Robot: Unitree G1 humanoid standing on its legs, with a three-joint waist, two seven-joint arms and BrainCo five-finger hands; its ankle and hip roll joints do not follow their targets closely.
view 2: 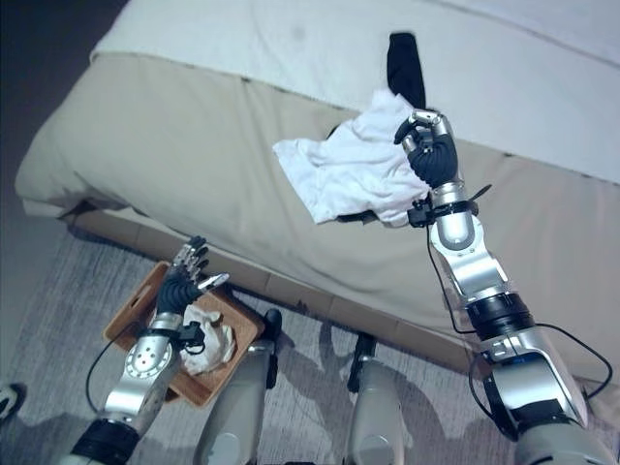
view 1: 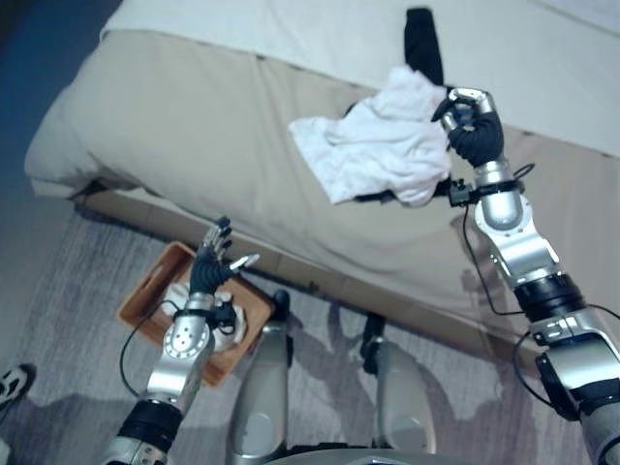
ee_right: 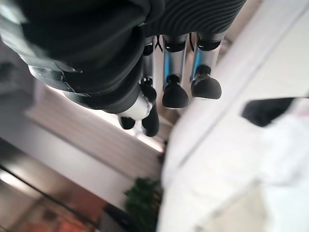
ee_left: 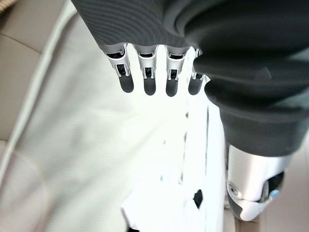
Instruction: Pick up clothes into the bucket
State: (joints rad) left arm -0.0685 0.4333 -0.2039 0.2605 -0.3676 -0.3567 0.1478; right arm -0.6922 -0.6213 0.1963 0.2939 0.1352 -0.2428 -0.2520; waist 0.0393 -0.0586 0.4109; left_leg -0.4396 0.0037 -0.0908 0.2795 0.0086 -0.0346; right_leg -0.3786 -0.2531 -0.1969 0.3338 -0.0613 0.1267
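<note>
A crumpled white garment lies on the beige bed, partly over a dark piece of cloth. Part of that dark cloth sticks out beyond the white garment. My right hand is at the white garment's right edge with its fingers curled; in the right wrist view nothing sits between the fingers and thumb, and the white cloth shows off to one side. My left hand hovers open, fingers straight, over a brown basket on the floor. A white cloth lies in that basket.
The bed's wooden base runs along the floor just behind the basket. A grey rug covers the floor. A person's shoe shows at the lower left edge.
</note>
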